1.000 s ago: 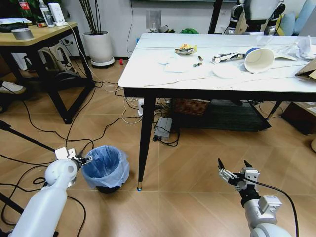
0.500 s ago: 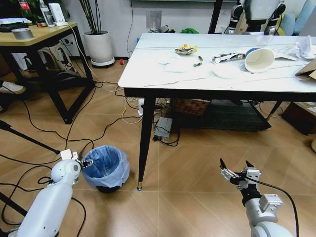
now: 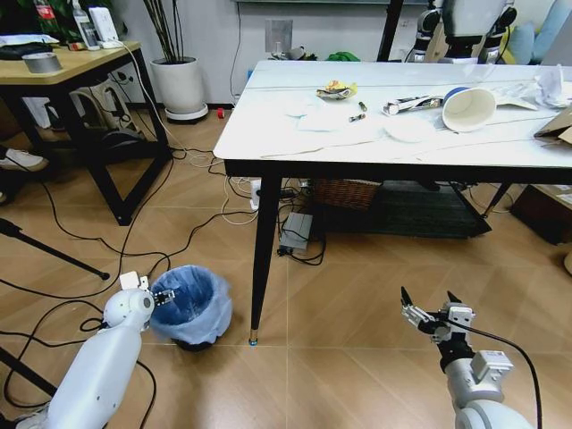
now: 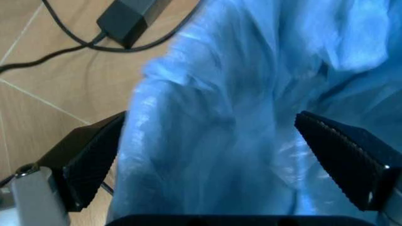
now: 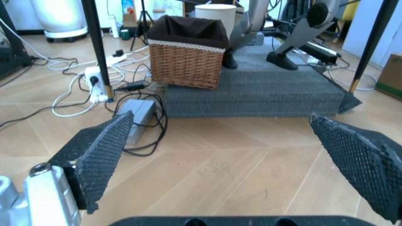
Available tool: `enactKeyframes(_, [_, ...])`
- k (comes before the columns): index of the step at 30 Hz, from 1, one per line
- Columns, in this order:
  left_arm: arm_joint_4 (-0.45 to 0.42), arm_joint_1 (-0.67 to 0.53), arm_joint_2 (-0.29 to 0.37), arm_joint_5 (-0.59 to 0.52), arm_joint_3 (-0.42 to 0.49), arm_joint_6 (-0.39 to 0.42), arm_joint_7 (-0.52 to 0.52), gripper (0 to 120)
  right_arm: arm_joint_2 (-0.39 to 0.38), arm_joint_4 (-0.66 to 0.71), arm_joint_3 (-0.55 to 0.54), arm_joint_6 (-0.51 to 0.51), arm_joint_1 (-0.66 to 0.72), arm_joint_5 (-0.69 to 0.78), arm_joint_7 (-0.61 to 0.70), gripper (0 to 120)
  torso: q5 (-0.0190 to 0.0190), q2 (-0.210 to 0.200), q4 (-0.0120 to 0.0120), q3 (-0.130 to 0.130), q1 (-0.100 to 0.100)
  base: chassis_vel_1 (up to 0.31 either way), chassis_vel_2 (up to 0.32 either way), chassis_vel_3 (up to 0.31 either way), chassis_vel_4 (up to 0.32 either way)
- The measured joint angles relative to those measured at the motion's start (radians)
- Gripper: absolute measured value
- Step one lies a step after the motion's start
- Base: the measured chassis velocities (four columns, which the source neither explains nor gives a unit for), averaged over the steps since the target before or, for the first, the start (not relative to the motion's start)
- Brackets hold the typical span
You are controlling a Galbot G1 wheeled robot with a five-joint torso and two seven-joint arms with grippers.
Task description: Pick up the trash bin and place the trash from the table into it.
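My left gripper [image 3: 166, 298] is down low at the rim of the trash bin [image 3: 192, 304], which stands on the wooden floor just beside the front left leg of the counter [image 3: 268, 125]. From my left wrist I see the fingers [image 4: 94, 165] spread apart with the crinkled blue bag [image 4: 238, 117] of the bin between them, one finger outside the rim over the floor and the other over the inside of the bag; I cannot tell whether either pad touches the plastic. My right gripper [image 3: 427, 308] hangs low over the bare floor, well apart from the bin, its fingers [image 5: 103, 155] wide apart with nothing between them, pointing toward a wicker basket [image 5: 187, 56] on a dark mat under the counter. The trash lies up on the counter: a white paper cup [image 3: 467, 106] on its side, white tissues [image 3: 407, 128], a yellow scrap [image 3: 337, 88] and a crumpled wrapper [image 3: 411, 104], with the corner of a cardboard box [image 3: 559, 125] at the far right edge.
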Motion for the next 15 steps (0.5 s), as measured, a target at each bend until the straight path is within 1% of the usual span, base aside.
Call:
enactKeyframes(2, [-0.002,0.0,-0.003,0.002,0.003,0.002,0.0,100,0.001,0.003,0.002,0.0,-0.001,0.001,0.003,100,-0.001,0.0,-0.0003,0.0,0.0,0.0,0.0,0.0,0.0])
enactKeyframes(4, [-0.014,0.002,-0.003,0.003,0.004,0.002,0.001,100,0.001,0.005,0.003,0.0,-0.001,0.002,0.008,100,-0.0011,0.0,-0.0003,0.0,0.0,0.0,0.0,0.0,0.0])
enactKeyframes(7, [-0.047,0.011,-0.002,0.003,0.008,0.002,-0.008,100,0.002,0.007,0.002,-0.001,0.0,0.003,0.013,100,-0.0005,0.0,-0.0006,0.0,0.0,0.0,0.0,0.0,0.0])
enactKeyframes(11, [-0.062,0.024,0.0,0.004,0.009,0.002,-0.015,98,0.003,0.01,0.001,-0.003,0.001,0.003,0.015,100,-0.0006,0.0,-0.0003,0.0,0.0,0.0,0.0,0.0,0.0])
enactKeyframes(12, [-0.068,0.03,0.001,0.004,0.009,0.002,-0.016,95,0.004,0.012,0.001,-0.003,0.0,0.003,0.016,100,-0.0006,0.0,-0.0003,0.0,0.0,0.0,0.0,0.0,0.0])
enactKeyframes(13, [-0.078,0.039,0.004,0.004,0.008,0.002,-0.017,88,0.005,0.015,0.0,-0.004,-0.001,0.003,0.016,100,-0.0007,0.0,-0.0002,0.0,0.0,0.0,0.0,0.0,0.0])
enactKeyframes(14, [-0.085,0.044,0.006,0.004,0.008,0.002,-0.017,87,0.006,0.016,0.0,-0.004,-0.002,0.003,0.016,100,-0.0006,0.0,-0.0001,0.0,0.0,0.0,0.0,0.0,0.0])
enactKeyframes(15, [-0.091,0.049,0.009,0.005,0.007,0.002,-0.017,82,0.007,0.017,0.0,-0.005,-0.004,0.003,0.017,100,-0.0005,0.0,-0.0001,0.0,0.0,0.0,0.0,0.0,0.0])
